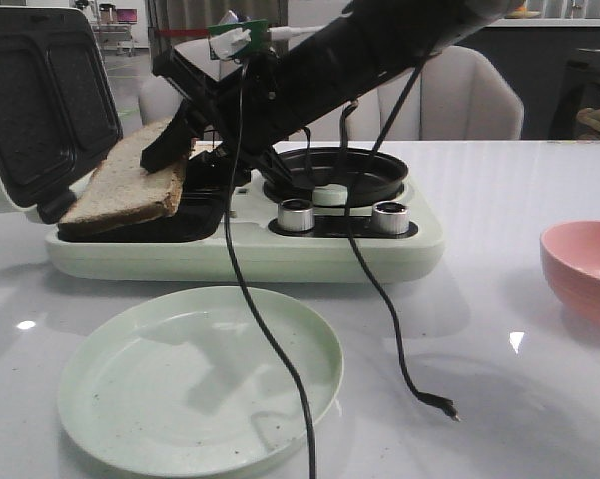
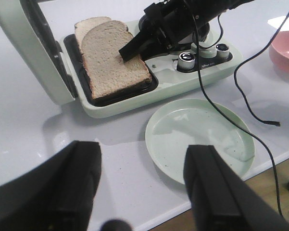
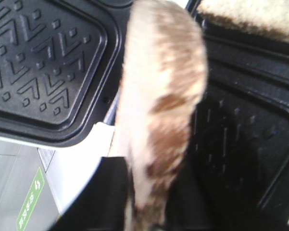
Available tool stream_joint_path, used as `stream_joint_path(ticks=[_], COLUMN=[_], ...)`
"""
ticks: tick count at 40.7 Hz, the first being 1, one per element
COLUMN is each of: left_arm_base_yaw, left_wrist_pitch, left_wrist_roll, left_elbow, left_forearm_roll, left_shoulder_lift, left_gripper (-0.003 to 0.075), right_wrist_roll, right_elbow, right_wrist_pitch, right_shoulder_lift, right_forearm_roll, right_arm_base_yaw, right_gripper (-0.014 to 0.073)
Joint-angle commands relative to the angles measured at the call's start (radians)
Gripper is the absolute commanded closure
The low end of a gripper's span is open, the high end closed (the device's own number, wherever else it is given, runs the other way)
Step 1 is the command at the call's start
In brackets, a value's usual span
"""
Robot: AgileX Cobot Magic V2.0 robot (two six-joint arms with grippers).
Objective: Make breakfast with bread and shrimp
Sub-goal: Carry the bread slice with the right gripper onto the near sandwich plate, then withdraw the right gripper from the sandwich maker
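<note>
1. The step in hand appears to be setting bread down into the open sandwich maker (image 1: pixel 280 254). The right end effector (image 1: pixel 170 145) is clamped on the right edge of the upper bread slice (image 1: pixel 130 185), which sits tilted, its gripped edge raised off the black grill plate (image 2: pixel 149 85).
2. A second bread slice (image 2: pixel 89 25) lies behind the first in the same compartment, partly covered by it.
3. No shrimp can be seen in any view – whether some lie in the round pan (image 1: pixel 334 170) beside the grill cannot be told.
4. The left end effector (image 2: pixel 144 187) hangs well clear above the table's near edge, its fingers apart and holding nothing.
5. The next move likely calls for letting the slice down onto the grill plate and releasing it – gently, since the slice is soft and may sag or tear.
6. The table (image 1: pixel 499 349) is glossy white and reflects ceiling lights; a pink bowl (image 1: pixel 584 269) stands to the right, and loose black cables (image 1: pixel 379 299) trail across it.
7. Behind the table stands a pale upholstered chair (image 1: pixel 469 95).
</note>
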Motion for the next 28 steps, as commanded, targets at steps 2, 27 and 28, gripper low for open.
stream_joint_path(ticks=[2, 27, 28], left_arm_base_yaw=[-0.006, -0.006, -0.006], left_wrist_pitch=[-0.081, -0.079, -0.079], left_wrist_roll=[-0.002, -0.002, -0.002], left_elbow=[-0.026, -0.026, -0.026], left_forearm_roll=[-0.01, -0.01, -0.01], left_shoulder_lift=[0.008, 0.008, 0.008], left_gripper=[0.0286, 0.0286, 0.0286], right_wrist_roll=[0.002, 0.355, 0.371], right_elbow=[-0.039, -0.031, -0.025], right_wrist_pitch=[0.0, 0.164, 0.17], right_shoulder_lift=[-0.071, -0.409, -0.437], right_forearm_roll=[0.038, -0.818, -0.859], right_arm_base_yaw=[-0.001, -0.044, -0.042], right_gripper=[0.0065, 0.0193, 0.0193])
